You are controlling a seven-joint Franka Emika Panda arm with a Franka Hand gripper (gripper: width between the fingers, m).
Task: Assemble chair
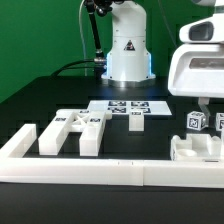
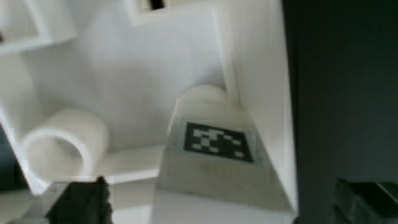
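The chair's white parts lie spread on the black table. A large panel piece with bars point(image 1: 68, 130) lies at the exterior view's left. Two small tagged cube-ended pieces point(image 1: 196, 122) stand at the right, and a blocky white part point(image 1: 196, 148) lies in front of them. My gripper point(image 1: 201, 108) hangs just above these right-hand parts. In the wrist view my gripper point(image 2: 222, 208) is open, with its dark fingertips point(image 2: 80, 205) wide apart. A white tagged piece point(image 2: 217, 150) lies between them, touching neither. A round white peg end point(image 2: 63, 152) sits beside that piece.
The long low white border rail point(image 1: 100, 172) runs along the table's front. The marker board point(image 1: 126, 108) lies flat in the middle, in front of the robot base point(image 1: 128, 50). Black cables point(image 1: 88, 50) run behind the base.
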